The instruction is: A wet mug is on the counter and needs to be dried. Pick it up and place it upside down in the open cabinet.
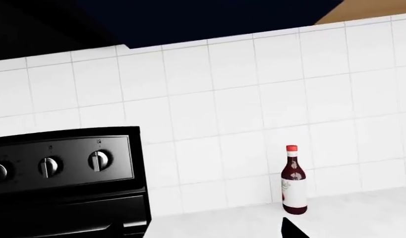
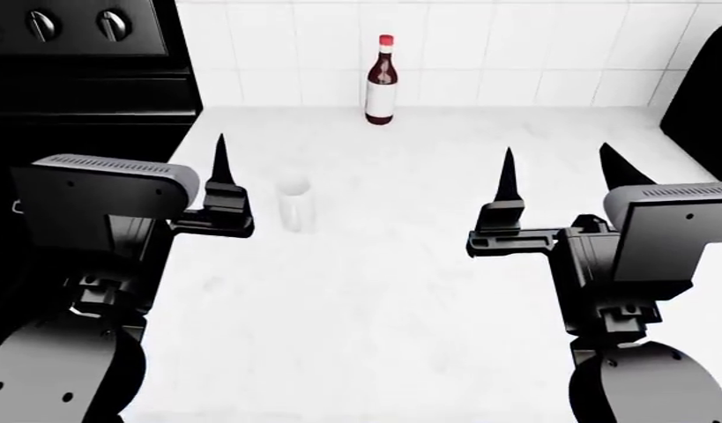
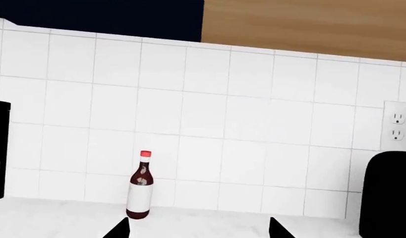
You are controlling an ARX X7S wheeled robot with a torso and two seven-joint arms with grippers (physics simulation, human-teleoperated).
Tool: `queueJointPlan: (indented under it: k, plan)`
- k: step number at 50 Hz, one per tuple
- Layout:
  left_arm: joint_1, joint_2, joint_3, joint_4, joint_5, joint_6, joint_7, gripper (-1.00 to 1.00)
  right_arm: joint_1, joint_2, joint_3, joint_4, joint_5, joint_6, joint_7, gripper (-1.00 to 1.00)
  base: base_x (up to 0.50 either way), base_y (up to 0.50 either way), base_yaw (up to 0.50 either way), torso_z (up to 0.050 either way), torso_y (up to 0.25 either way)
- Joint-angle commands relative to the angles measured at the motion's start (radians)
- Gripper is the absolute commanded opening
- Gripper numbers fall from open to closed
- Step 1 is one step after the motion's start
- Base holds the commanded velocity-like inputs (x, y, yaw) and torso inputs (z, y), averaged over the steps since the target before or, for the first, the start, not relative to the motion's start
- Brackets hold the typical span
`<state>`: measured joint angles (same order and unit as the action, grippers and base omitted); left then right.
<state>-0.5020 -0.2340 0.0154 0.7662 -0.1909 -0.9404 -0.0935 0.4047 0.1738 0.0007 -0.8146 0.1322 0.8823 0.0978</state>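
Note:
The white mug (image 2: 294,204) stands upright on the white counter (image 2: 384,291), pale against it and seen only in the head view. My left gripper (image 2: 163,160) hovers just left of the mug and clear of it. One dark finger (image 2: 220,163) shows there; the other is behind the wrist housing. In the left wrist view two fingertips show at the bottom edge, far from each other, so the jaws stand apart. My right gripper (image 2: 561,176) (image 3: 197,231) is open and empty, well right of the mug. I cannot tell whether the wooden panel (image 3: 309,25) above the tiles belongs to the cabinet.
A dark red-capped bottle (image 2: 382,84) (image 1: 294,184) (image 3: 139,188) stands against the tiled back wall. The black stove (image 2: 90,79) (image 1: 64,171) with its knobs borders the counter on the left. A black appliance (image 2: 708,88) (image 3: 388,193) sits at the right, below a wall outlet (image 3: 396,126).

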Motion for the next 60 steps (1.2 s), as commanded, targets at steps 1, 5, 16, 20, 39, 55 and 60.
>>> queueJointPlan:
  k: [1, 5, 16, 20, 39, 55, 60]
  plan:
    - [-0.003, -0.007, 0.0, 0.007, -0.006, -0.007, -0.005, 1.0, 0.0, 0.003, 0.0, -0.014, 0.01, 0.006, 0.007, 1.0, 0.16, 0.04, 0.0, 0.0, 0.0]
    - [-0.004, -0.007, 0.003, 0.007, -0.008, -0.009, -0.007, 1.0, -0.004, 0.005, -0.001, -0.012, 0.013, 0.001, 0.01, 1.0, 0.16, 0.04, 0.0, 0.0, 0.0]
    - [-0.008, -0.012, 0.007, 0.007, -0.013, -0.014, -0.012, 1.0, -0.007, 0.007, -0.003, -0.003, 0.019, -0.008, 0.017, 1.0, 0.16, 0.07, 0.0, 0.0, 0.0]
    - [-0.011, -0.012, 0.009, 0.007, -0.015, -0.017, -0.014, 1.0, -0.007, 0.008, -0.003, -0.002, 0.021, -0.009, 0.02, 1.0, 0.16, 0.11, 0.0, 0.0, 0.0]
    - [-0.021, -0.02, 0.017, 0.004, -0.022, -0.023, -0.022, 1.0, 0.002, 0.018, -0.01, -0.004, 0.032, -0.002, 0.031, 1.0, 0.16, 0.17, 0.0, 0.0, 0.001]
    - [-0.024, -0.027, 0.014, 0.002, -0.029, -0.021, -0.027, 1.0, 0.192, 0.014, 0.033, -0.162, 0.154, 0.41, 0.009, 1.0, 0.04, 0.03, 0.0, 0.0, 0.0]
    - [-0.006, -0.026, 0.013, -0.014, -0.028, 0.007, -0.027, 1.0, 0.417, 0.063, 0.176, -0.193, 0.546, 0.688, 0.248, 1.0, 0.0, 0.0, 0.0, 0.0, 0.0]
